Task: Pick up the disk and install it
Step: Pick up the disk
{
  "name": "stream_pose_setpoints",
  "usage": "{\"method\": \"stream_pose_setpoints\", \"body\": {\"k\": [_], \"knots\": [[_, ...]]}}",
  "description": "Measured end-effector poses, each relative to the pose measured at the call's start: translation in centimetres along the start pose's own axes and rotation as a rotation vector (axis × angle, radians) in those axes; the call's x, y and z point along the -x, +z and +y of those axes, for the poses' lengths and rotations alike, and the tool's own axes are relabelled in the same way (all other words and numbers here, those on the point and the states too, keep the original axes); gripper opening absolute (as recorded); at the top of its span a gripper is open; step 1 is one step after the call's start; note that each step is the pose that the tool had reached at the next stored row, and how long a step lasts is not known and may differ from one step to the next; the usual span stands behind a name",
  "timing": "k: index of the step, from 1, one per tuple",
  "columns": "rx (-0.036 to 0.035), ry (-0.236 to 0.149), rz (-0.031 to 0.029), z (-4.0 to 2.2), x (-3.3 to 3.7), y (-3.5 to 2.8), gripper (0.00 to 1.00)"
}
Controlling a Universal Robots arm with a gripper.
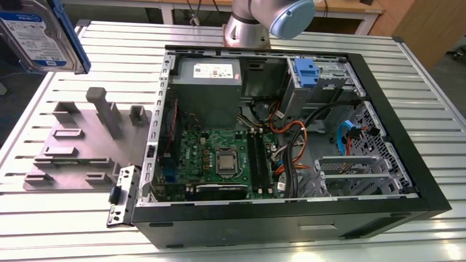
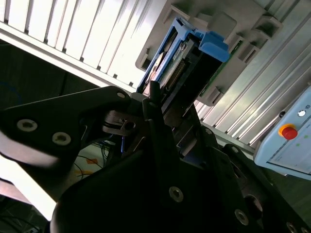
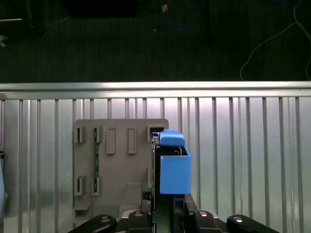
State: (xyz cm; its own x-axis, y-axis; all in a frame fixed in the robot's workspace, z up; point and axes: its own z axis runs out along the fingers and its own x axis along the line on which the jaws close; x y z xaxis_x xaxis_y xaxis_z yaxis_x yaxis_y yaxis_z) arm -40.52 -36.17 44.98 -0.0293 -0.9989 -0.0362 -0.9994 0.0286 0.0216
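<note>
- Spanning the exterior view, a slatted aluminium desk (image 1: 87,49) carries everything.
- An open black computer case (image 1: 429,185) lies on its side on the desk, its inside facing up.
- The silver arm (image 1: 269,19) with a pale blue joint cap rises at twelve o'clock, beyond the case.
- A grey fixture plate (image 1: 80,147) with raised slots and posts lies at nine o'clock from the case, just beside it. Both wrist views look down on it (image 3: 116,165) (image 2: 233,24).
- A grey power-supply box (image 1: 206,82) sits at eleven o'clock inside the case and bears a white printed sticker.
- A green motherboard (image 1: 218,158) lies at six o'clock from that box.
- The disk (image 1: 36,38) hangs in the air at ten o'clock in the exterior view, well apart from the case. Its blue-and-white printed label faces the camera, and its blue carrier frame shows at the edge.
- The end effector (image 3: 167,206) is pinched on the disk (image 3: 174,174), which is held edge-on above the fixture plate. In the second wrist view its black fingers (image 2: 150,104) clamp the disk (image 2: 182,73) from both sides.
- A small metal bracket (image 1: 124,196) lies on the desk at seven o'clock from the case.
</note>
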Motion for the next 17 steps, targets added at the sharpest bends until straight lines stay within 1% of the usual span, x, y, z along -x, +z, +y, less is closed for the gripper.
{"method": "stream_pose_setpoints", "body": {"k": [13,15,17], "knots": [[0.0005,0.000,0.0004,0.00,0.00,-0.08,0.35],[0.0004,0.000,0.0004,0.00,0.02,-0.38,0.35],[0.0003,0.000,0.0003,0.02,0.03,-0.87,0.35]]}}
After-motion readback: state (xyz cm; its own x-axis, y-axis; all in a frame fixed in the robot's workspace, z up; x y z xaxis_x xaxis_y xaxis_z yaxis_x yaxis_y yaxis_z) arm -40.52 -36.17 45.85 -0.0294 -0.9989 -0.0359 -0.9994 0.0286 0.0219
